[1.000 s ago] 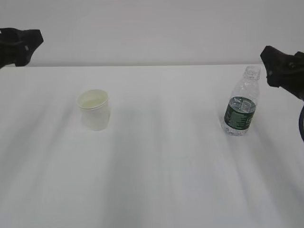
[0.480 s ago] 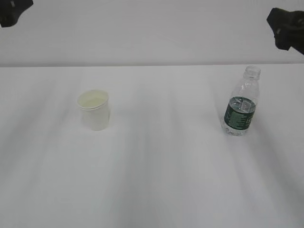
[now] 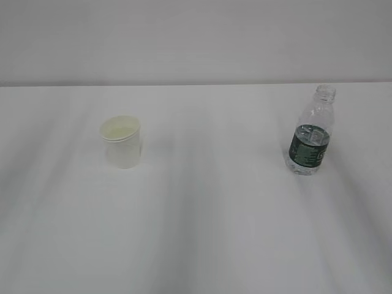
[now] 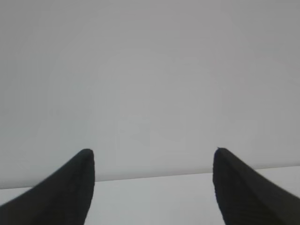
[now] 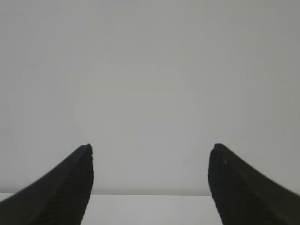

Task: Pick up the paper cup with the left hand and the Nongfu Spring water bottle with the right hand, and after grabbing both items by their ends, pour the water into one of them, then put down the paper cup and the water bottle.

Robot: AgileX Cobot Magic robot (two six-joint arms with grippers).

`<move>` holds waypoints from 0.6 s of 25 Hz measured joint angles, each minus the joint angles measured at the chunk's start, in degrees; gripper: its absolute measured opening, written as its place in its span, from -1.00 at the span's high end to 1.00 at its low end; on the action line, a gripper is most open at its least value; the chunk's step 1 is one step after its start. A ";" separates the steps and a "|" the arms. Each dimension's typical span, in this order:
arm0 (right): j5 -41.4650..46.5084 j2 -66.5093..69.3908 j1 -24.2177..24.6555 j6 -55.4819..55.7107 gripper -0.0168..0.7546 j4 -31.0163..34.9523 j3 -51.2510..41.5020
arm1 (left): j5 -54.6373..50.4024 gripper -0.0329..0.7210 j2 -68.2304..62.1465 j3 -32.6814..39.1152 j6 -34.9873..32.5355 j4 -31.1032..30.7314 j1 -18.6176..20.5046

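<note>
The white paper cup (image 3: pixel 122 142) stands upright on the left of the white table (image 3: pixel 208 214), its cream inside showing. The clear Nongfu Spring water bottle (image 3: pixel 312 131) with a dark green label stands upright on the right, capless. Whether water is in either I cannot tell. Neither arm shows in the exterior view. In the left wrist view my left gripper (image 4: pixel 152 157) is open, with nothing between its black fingers (image 4: pixel 70 192), facing the bare wall. My right gripper (image 5: pixel 151 152) is likewise open and empty, its fingers (image 5: pixel 234 187) framing the wall and the table's far edge.
A plain grey-white wall (image 3: pixel 196 37) rises behind the table's far edge. Nothing else stands on the table besides the cup and the bottle.
Both arms have risen and left the exterior view: one second ago they hung at the upper left and right edges. The cup and bottle have not moved.
</note>
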State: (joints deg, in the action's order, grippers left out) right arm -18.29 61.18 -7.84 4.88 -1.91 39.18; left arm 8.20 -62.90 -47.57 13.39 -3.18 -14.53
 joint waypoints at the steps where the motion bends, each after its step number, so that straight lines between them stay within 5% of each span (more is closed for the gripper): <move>1: 1.18 -1.44 0.00 -0.39 -0.53 0.00 0.00 | -0.73 -0.58 1.18 0.00 0.00 0.00 0.00; 15: 22.66 -23.18 0.00 -1.33 -0.53 -4.27 0.00 | -15.24 -0.57 18.30 -0.09 0.00 -3.10 0.00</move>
State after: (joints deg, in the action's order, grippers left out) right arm 4.37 38.00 -7.84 3.54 -6.18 39.18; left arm -7.04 -44.60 -47.66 13.39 -6.29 -14.53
